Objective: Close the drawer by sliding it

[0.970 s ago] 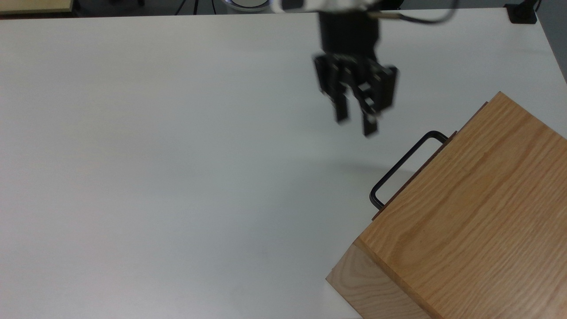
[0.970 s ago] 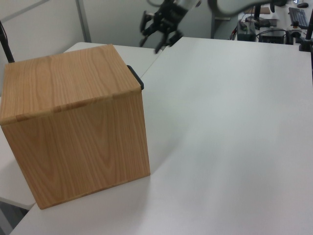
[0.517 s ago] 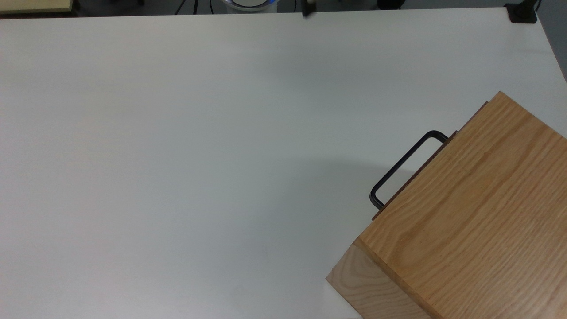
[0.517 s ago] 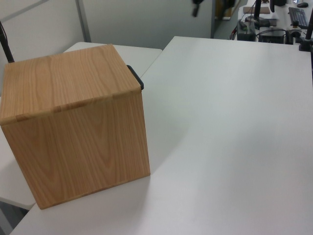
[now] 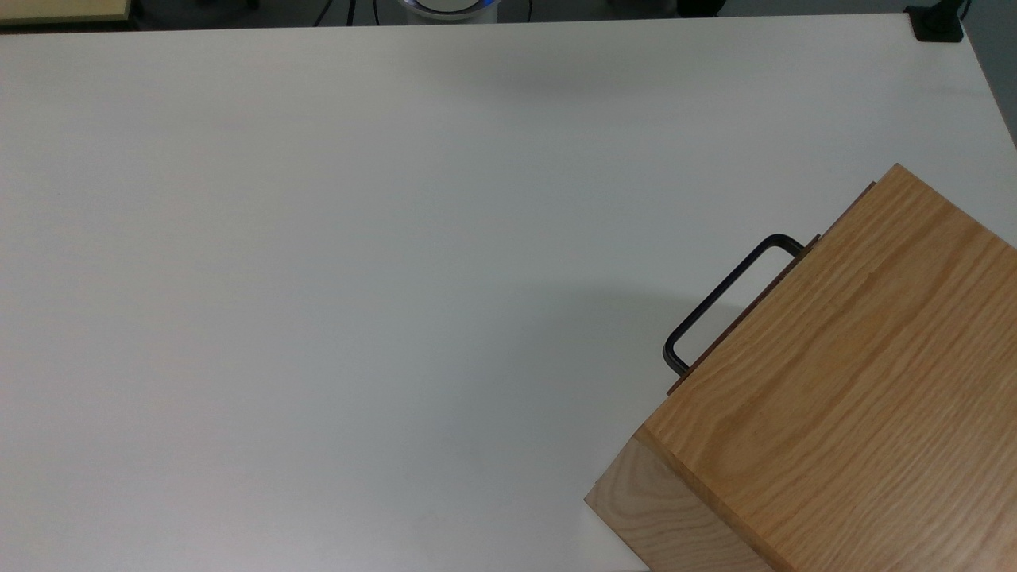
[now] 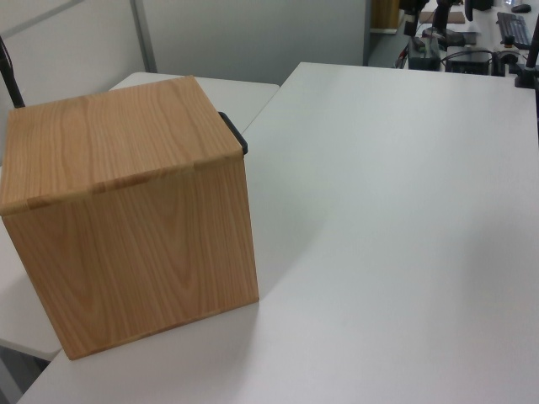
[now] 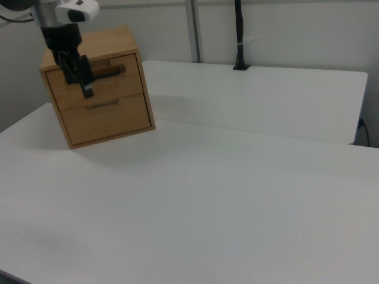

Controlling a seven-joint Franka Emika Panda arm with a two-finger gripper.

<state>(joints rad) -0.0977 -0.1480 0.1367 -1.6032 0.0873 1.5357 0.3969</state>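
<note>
— Top view first: where is the drawer (image 5: 744, 315)?
— Low at the top view's right. You see it as a thin dark strip of wood along the front edge of the oak cabinet (image 5: 858, 381), and it is pushed in almost level with that edge. Its black handle (image 5: 725, 298) sticks out over the white table (image 5: 318, 278).
— And the cabinet itself?
— It stands at an angle to the table's edges and runs out of the picture at the right and at the bottom.
— The left view?
— There the cabinet stands at the left view's left, near the table's near corner, with its plain grained side and top turned to the camera. Just one black end of the handle peeks out past its far top corner.
— The right view?
— That one faces the cabinet's front, at the right view's upper left. The drawer is the upper of two fronts and looks slid in. The gripper (image 7: 82, 86) hangs pointing down in front of it, over the handle's left part as the right view shows it.
— Touching it? Open or closed?
— Not touching, and open
</note>
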